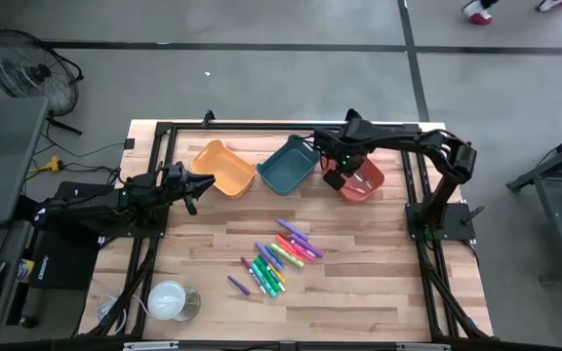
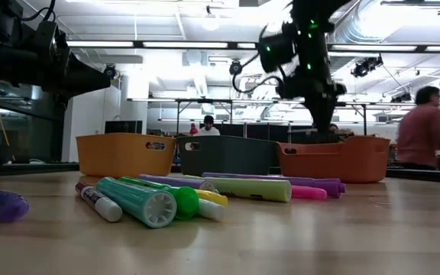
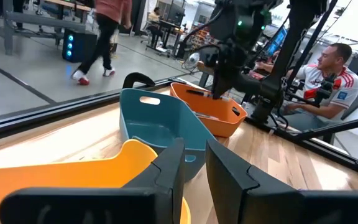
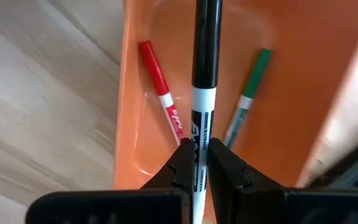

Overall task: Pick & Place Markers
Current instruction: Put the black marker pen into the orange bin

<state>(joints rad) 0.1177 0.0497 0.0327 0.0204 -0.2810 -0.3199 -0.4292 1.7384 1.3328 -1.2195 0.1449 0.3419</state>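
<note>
Holding a black marker (image 4: 205, 93) pinched in my right tool (image 4: 199, 163) over the red-orange bin (image 1: 367, 182), I am seeing 2 markers (image 4: 160, 93) binned; perhaps 15 are waiting on the bench (image 1: 359, 292).

black-capped white marker (image 4: 204, 74), red-orange bin (image 4: 303, 81)

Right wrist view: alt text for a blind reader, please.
The right gripper pinches a black-capped marker over an orange bin. A red marker and a green marker lie inside the bin; wooden table alongside.
</note>
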